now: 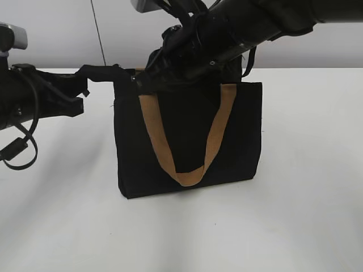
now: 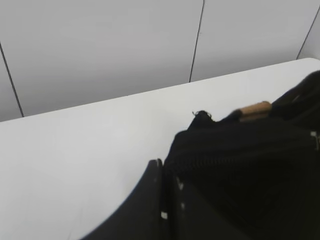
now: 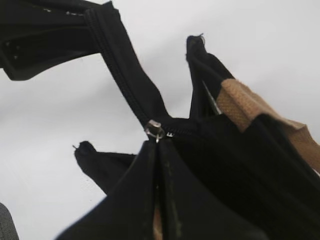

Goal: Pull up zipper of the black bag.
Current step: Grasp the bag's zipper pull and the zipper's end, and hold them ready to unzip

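Observation:
The black bag [image 1: 187,136] stands upright on the white table, one tan handle [image 1: 190,175] hanging down its front. My left gripper [image 1: 105,72] is shut on the black zip-track end at the bag's top left corner; the left wrist view shows its fingers [image 2: 167,172] clamped on black fabric [image 2: 240,165]. My right gripper [image 1: 148,76] reaches in from the upper right onto the bag's top. In the right wrist view its fingers [image 3: 157,146] are shut on the pull tab of the silver zipper [image 3: 154,130], which sits where the stretched track [image 3: 125,75] meets the bag.
The white table [image 1: 283,226] spreads around the bag, with a grey panelled wall [image 2: 125,45] behind. The right arm [image 1: 255,22] crosses above the bag. The left gripper [image 3: 40,40] shows at the right wrist view's top left. A tan handle [image 3: 250,110] lies to the right of the slider.

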You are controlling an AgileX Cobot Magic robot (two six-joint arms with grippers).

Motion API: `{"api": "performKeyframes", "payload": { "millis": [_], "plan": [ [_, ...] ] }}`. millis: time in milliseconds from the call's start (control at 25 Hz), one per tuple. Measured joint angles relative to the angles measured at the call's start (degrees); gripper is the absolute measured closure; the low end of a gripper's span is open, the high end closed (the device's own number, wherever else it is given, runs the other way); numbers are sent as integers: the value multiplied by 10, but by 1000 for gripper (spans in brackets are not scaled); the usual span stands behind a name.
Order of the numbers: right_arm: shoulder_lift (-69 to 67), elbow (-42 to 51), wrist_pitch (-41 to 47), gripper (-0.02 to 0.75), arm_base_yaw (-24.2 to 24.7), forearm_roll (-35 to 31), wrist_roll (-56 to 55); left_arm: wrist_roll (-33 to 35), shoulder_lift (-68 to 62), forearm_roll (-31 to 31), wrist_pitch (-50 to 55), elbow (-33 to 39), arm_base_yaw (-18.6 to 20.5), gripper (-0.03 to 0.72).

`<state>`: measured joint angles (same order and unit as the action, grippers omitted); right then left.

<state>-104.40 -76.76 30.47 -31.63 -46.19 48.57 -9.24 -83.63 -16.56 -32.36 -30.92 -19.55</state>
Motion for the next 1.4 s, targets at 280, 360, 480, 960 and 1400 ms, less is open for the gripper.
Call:
{"api": "performKeyframes", "payload": {
  "millis": [280,360,480,960,1400],
  "plan": [
    [9,0,-1,738,6,32,-8,0,0,9,64,0,0,697],
    [11,0,3,738,18,34,-12,0,0,10,74,0,0,697],
    [12,0,18,738,40,36,-17,0,0,11,78,0,0,697],
    [34,0,67,738,115,39,-22,0,0,11,92,0,0,697],
    [35,0,124,738,192,40,-26,0,0,11,92,0,0,697]
  ]
}}
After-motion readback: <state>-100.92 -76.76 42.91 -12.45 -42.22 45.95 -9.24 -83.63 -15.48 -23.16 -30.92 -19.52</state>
